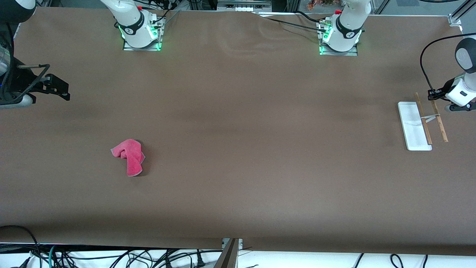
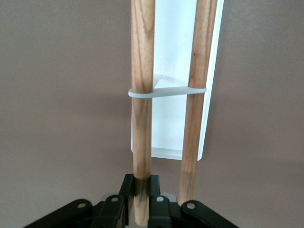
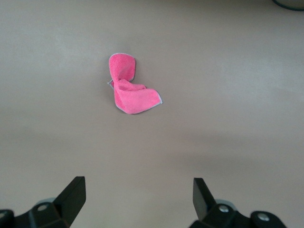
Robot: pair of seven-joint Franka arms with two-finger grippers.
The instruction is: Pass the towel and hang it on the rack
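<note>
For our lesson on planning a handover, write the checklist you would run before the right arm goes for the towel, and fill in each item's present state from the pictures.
1. Towel free on the table, nothing on it: ok; it lies crumpled toward the right arm's end.
2. Right gripper open: ok; its fingers stand wide apart.
3. Right gripper down at the towel: not ok; it is up over the table edge, apart from the towel.
4. Rack standing at the left arm's end: ok.
5. Left gripper free to receive the towel: not ok; its fingers sit on either side of one rod.
6. Rods bare: ok, apart from a pale band around both.
</note>
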